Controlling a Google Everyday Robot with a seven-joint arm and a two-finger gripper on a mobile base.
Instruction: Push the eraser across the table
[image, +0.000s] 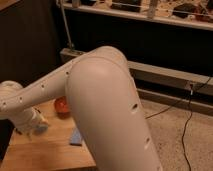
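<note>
White arm (105, 100) filling the view, hand (29, 128) low over the counter (50, 150), open or closed impossible to tell, dark sliver just beside it, possibly the eraser (18, 131), red bowl (61, 105) behind.

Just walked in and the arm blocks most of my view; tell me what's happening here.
The robot's arm reaches over the table, filling most of the view. Its gripper is low at the view's left edge, over the table. The eraser it should push is hidden behind the arm. A red bowl and blue block sit nearby.
</note>
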